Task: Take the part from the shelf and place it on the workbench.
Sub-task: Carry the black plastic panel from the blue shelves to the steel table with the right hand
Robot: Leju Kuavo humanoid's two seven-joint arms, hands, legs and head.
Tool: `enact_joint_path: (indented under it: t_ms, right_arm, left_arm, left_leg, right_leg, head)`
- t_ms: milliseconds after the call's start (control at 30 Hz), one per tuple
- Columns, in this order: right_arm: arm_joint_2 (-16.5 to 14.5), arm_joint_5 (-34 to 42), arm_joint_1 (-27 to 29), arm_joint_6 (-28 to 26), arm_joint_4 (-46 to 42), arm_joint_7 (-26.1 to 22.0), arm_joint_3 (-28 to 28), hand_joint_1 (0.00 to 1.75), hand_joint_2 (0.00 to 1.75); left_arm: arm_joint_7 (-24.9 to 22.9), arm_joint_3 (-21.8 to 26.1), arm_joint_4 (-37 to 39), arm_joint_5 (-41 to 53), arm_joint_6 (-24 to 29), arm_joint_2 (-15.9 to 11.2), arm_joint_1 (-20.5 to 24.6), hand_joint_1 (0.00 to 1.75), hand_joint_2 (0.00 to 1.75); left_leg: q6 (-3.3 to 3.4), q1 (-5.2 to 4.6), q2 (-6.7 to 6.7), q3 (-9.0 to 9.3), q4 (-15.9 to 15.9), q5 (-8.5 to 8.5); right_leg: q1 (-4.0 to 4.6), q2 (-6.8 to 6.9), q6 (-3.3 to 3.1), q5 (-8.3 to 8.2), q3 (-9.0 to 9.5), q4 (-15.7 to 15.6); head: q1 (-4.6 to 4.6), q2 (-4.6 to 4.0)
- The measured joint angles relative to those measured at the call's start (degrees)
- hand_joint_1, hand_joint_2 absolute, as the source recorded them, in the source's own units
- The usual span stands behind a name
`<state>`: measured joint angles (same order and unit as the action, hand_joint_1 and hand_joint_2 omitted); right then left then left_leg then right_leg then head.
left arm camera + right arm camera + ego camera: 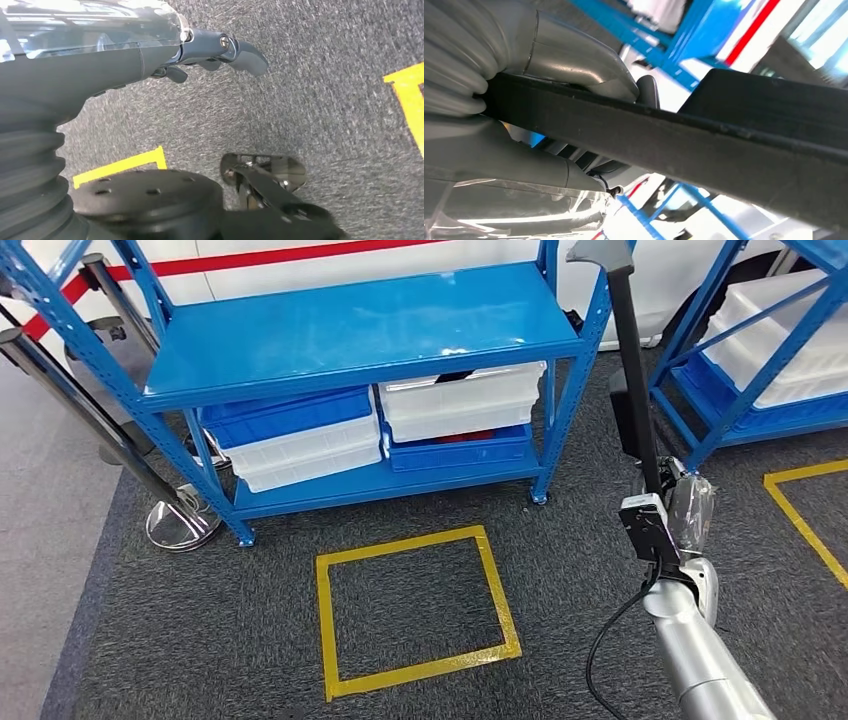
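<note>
One step looks done: the right robot hand (668,502) grips a long black part (632,360), a flat bar with a grey piece at its far end, and holds it upright in front of the blue shelf (360,330). In the right wrist view the grey thumb and darker fingers (574,70) wrap around the bar (704,145), so the hold seems firm. The part is clear of the shelf boards, standing beside the shelf's right front post (570,380) and between that shelf and a second blue shelf (760,350) further right.

What is left, as a judgement, is the carry and the set-down: no bench is visible yet, so the robot probably has to turn or walk to find it.

The left robot hand (220,50) hangs over the dark carpet (325,100) with nothing in it, its fingers loosely apart.

For room, the carpet in front of the shelf is open, marked with a yellow tape square (415,610). The tight places are the shelf post close to the bar, the second shelf's slanted braces to the right, and the white and blue bins (460,405) on the lower board. A metal stand (180,520) sits off to the left, well apart. Since the bar is long, its upper end could strike a post if swung sideways.
</note>
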<state>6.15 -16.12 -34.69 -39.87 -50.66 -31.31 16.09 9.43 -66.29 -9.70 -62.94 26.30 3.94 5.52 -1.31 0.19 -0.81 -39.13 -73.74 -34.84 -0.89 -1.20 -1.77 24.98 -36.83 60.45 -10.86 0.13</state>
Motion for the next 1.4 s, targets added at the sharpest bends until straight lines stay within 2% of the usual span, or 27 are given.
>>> enact_joint_path:
  t_ms: [33,67,100,167,233,300,333,400,467,533,567,633,667,733,800,833,900,967,1000,1033,1067,1133,1200,1267,1333,1367,1400]
  right_arm:
    - [0.28,-0.30,0.27,0.00,-0.13,0.47,-0.23,1.75,1.75]
    - [0.58,-0.70,0.53,-0.01,-0.24,0.95,-0.48,1.75,1.75]
    - [0.86,-1.23,0.71,-0.01,-0.33,1.41,-0.68,1.75,1.75]
    - [1.32,-3.01,0.71,-0.04,-0.51,2.36,-1.21,1.75,1.75]
    - [1.84,-5.97,0.56,-0.09,-0.59,3.18,-2.28,1.75,1.75]
    - [2.53,-9.23,0.52,-0.14,-0.43,3.60,-3.87,1.75,1.75]
    - [2.99,-11.01,0.35,-0.16,-0.19,3.69,-4.81,1.75,1.75]
    - [4.02,-15.83,-1.09,-0.18,1.03,4.02,-6.87,1.75,1.75]
    - [4.84,-21.19,-3.49,-0.17,3.15,4.46,-9.10,1.75,1.75]
    - [5.56,-25.05,-5.53,-0.17,5.54,4.70,-11.31,1.75,1.75]
    - [5.91,-26.74,-6.37,-0.17,6.60,4.87,-12.37,1.75,1.75]
    - [6.43,-30.51,-8.10,-0.17,8.10,5.37,-14.27,1.75,1.75]
    - [6.56,-32.35,-9.04,-0.17,8.68,5.65,-15.13,1.75,1.75]
    - [6.72,-35.24,-10.48,-0.18,9.56,6.22,-16.47,1.75,1.75]
    - [6.94,-37.41,-11.01,-0.21,10.24,6.63,-17.49,1.75,1.75]
    - [7.07,-38.57,-11.10,-0.22,10.47,6.74,-17.89,1.75,1.75]
    - [7.22,-40.71,-11.23,-0.22,10.71,7.00,-18.48,1.75,1.75]
    - [7.12,-42.81,-11.16,-0.22,10.73,7.53,-18.70,1.75,1.75]
    - [7.04,-43.89,-11.05,-0.22,10.73,7.85,-18.78,1.75,1.75]
    - [6.96,-45.07,-10.87,-0.22,10.72,8.22,-18.94,1.75,1.75]
    - [6.93,-46.11,-10.63,-0.22,10.70,8.57,-19.16,1.75,1.75]
    - [6.93,-48.47,-9.94,-0.22,10.23,9.75,-19.62,1.75,1.75]
    - [7.08,-50.64,-9.28,-0.23,9.25,11.23,-19.83,1.75,1.75]
    - [7.39,-52.11,-8.72,-0.23,8.33,12.42,-19.96,1.75,1.75]
    - [8.19,-53.07,-7.80,-0.25,7.38,13.17,-20.08,1.75,1.75]
    - [8.83,-53.48,-7.22,-0.26,6.78,13.39,-20.19,1.75,1.75]
    - [9.44,-53.88,-6.66,-0.26,6.06,13.54,-20.33,1.75,1.75]
  left_arm:
    - [-0.17,0.00,0.00,-0.01,0.01,-0.01,-0.01,0.00,1.75]
    - [-0.32,0.00,0.00,-0.01,0.02,-0.01,-0.02,0.00,1.75]
    - [-0.44,0.00,0.00,-0.02,0.02,-0.01,-0.01,0.00,1.75]
    - [-0.55,0.01,0.03,-0.06,0.01,-0.16,-0.04,0.00,1.75]
    - [-0.47,0.01,0.09,-0.09,-0.02,-0.34,-0.11,0.00,1.75]
    - [-0.30,0.00,0.11,-0.13,-0.06,-0.36,-0.14,0.00,1.75]
    - [-0.19,0.01,0.11,-0.16,-0.08,-0.35,-0.16,0.00,1.75]
    - [0.10,0.02,0.11,-0.20,-0.11,-0.33,-0.27,0.00,1.75]
    - [0.31,0.02,0.11,-0.21,-0.16,-0.36,-0.45,0.00,1.75]
    - [0.35,0.02,0.11,-0.27,-0.20,-0.38,-0.57,0.00,1.75]
    - [0.34,0.02,0.11,-0.41,-0.20,-0.38,-0.57,0.00,1.75]
    - [0.26,0.02,0.11,-0.77,-0.26,-0.39,-0.54,0.00,1.75]
    - [0.23,0.02,0.12,-0.93,-0.31,-0.46,-0.48,0.00,1.75]
    - [0.20,0.02,0.14,-1.01,-0.45,-0.55,-0.35,0.00,1.75]
    - [0.18,0.02,0.15,-1.01,-0.57,-0.55,-0.20,0.00,1.75]
    - [0.17,0.02,0.15,-0.99,-0.65,-0.55,-0.13,0.00,1.75]
    - [0.19,0.02,0.15,-0.92,-0.83,-0.54,-0.11,0.00,1.75]
    - [0.21,-0.01,0.15,-0.86,-1.00,-0.53,-0.20,0.00,1.75]
    - [0.21,-0.03,0.15,-0.85,-1.05,-0.53,-0.24,0.00,1.75]
    - [0.21,-0.06,0.15,-0.82,-1.09,-0.52,-0.24,0.00,1.75]
    - [0.21,-0.10,0.15,-0.78,-1.10,-0.52,-0.22,0.00,1.75]
    - [0.09,-0.27,0.15,-0.71,-1.06,-0.51,-0.20,0.00,1.75]
    - [-0.26,-0.53,0.16,-0.69,-0.92,-0.53,-0.21,0.00,1.75]
    - [-0.66,-0.82,0.17,-0.69,-0.74,-0.55,-0.19,0.00,1.75]
    - [-0.98,-1.05,0.17,-0.69,-0.58,-0.54,-0.16,0.00,1.75]
    - [-1.09,-1.12,0.17,-0.70,-0.51,-0.54,-0.15,0.00,1.75]
    - [-1.17,-1.17,0.17,-0.71,-0.44,-0.52,-0.19,0.00,1.75]
  left_leg:
    - [0.21,-0.03,0.10,-0.25,-1.07,0.04]
    - [0.58,-0.12,0.27,0.46,-0.06,1.11]
    - [1.13,-0.24,0.71,2.07,2.90,2.96]
    - [2.72,-0.46,3.20,5.76,10.29,6.09]
    - [3.63,-0.72,4.94,7.41,13.96,7.01]
    - [3.68,-0.85,4.15,7.75,15.18,7.42]
    - [3.59,-0.75,3.52,8.02,16.09,7.86]
    - [3.52,-0.51,2.08,8.42,17.78,8.92]
    - [3.53,-0.56,0.66,8.18,17.97,9.24]
    - [3.43,-0.48,-0.79,7.79,17.59,9.19]
    - [3.26,-0.37,-1.45,7.62,17.30,9.07]
    - [2.67,-0.14,-2.82,7.27,16.36,8.55]
    - [2.27,-0.24,-3.44,7.06,15.75,8.17]
    - [1.59,-0.58,-4.51,6.81,14.91,7.56]
    - [1.07,-0.71,-5.49,6.91,14.78,7.33]
    - [0.77,-0.56,-5.41,6.93,14.54,7.02]
    - [0.26,-0.15,-3.43,6.08,12.18,4.99]
    - [0.10,0.04,-0.74,3.31,5.52,1.20]
    - [0.14,0.04,-0.16,1.69,1.84,-0.33]
    - [0.27,0.03,0.13,0.57,-0.62,-0.93]
    - [0.52,0.00,0.27,0.31,-1.11,-0.43]
    - [1.39,-0.15,1.20,2.68,4.16,3.36]
    - [2.34,-0.23,3.90,5.77,10.94,6.41]
    - [2.69,-0.34,5.23,6.95,13.68,6.74]
    - [2.79,-0.33,4.04,7.32,14.87,7.04]
    - [2.95,-0.28,3.38,7.54,15.59,7.44]
    - [3.15,-0.18,2.68,7.77,16.32,7.90]
  right_leg:
    - [0.17,-0.61,-0.06,-0.13,-0.10,0.00]
    - [0.35,-1.29,-0.08,-0.26,-0.16,0.00]
    - [0.52,-1.99,-0.07,-0.39,-0.18,0.00]
    - [0.59,-3.29,0.12,-0.73,-0.30,-0.05]
    - [0.16,-4.40,0.74,-1.24,-0.72,-0.16]
    - [-0.13,-5.39,1.57,-1.87,-1.09,-0.49]
    - [-0.09,-4.88,1.87,-1.95,-1.27,-0.56]
    - [0.12,-2.16,2.45,-0.19,-2.56,1.63]
    - [-0.09,0.25,3.13,3.37,-5.36,7.74]
    - [-0.52,0.77,3.82,4.90,-7.13,12.41]
    - [-0.77,1.01,4.13,4.22,-6.62,12.02]
    - [-1.10,2.62,4.67,1.59,-3.13,6.19]
    - [-1.05,3.91,4.62,0.62,-1.49,3.17]
    - [-0.75,5.16,3.62,0.23,-0.20,0.39]
    - [-0.55,4.06,2.32,0.12,-0.47,0.57]
    - [-0.56,3.50,1.92,-0.01,-0.55,0.47]
    - [-0.61,2.32,1.22,-0.30,-0.66,0.30]
    - [-0.52,1.06,0.78,-0.51,-0.85,0.26]
    - [-0.39,0.31,0.61,-0.60,-0.97,0.26]
    - [-0.22,-0.51,0.51,-0.68,-1.06,0.26]
    - [-0.06,-1.32,0.46,-0.75,-1.11,0.27]
    - [0.20,-2.99,0.50,-0.89,-1.12,0.28]
    - [0.20,-4.46,0.79,-1.16,-1.28,0.27]
    - [-0.18,-5.77,1.48,-1.65,-1.79,0.14]
    - [-0.51,-6.77,2.32,-2.16,-2.16,-0.19]
    - [-0.43,-6.01,2.62,-1.95,-2.37,0.01]
    - [-0.28,-4.47,2.85,-1.02,-2.99,1.19]
  head:
    - [0.00,0.00]
    - [0.00,-0.01]
    - [0.00,-0.01]
    - [0.02,-0.01]
    - [0.03,0.00]
    - [0.01,0.00]
    - [0.00,0.00]
    - [0.03,-0.01]
    - [0.07,-0.01]
    - [0.06,-0.01]
    - [0.06,-0.01]
    - [0.07,0.00]
    - [0.07,0.00]
    - [0.06,-0.01]
    - [0.06,-0.02]
    - [0.06,-0.02]
    - [0.04,-0.01]
    - [0.02,0.00]
    - [0.02,0.00]
    - [0.02,0.00]
    - [0.02,0.00]
    - [0.02,0.00]
    - [0.03,0.00]
    - [0.02,0.00]
    - [0.02,0.00]
    - [0.03,0.00]
    - [0.04,0.00]
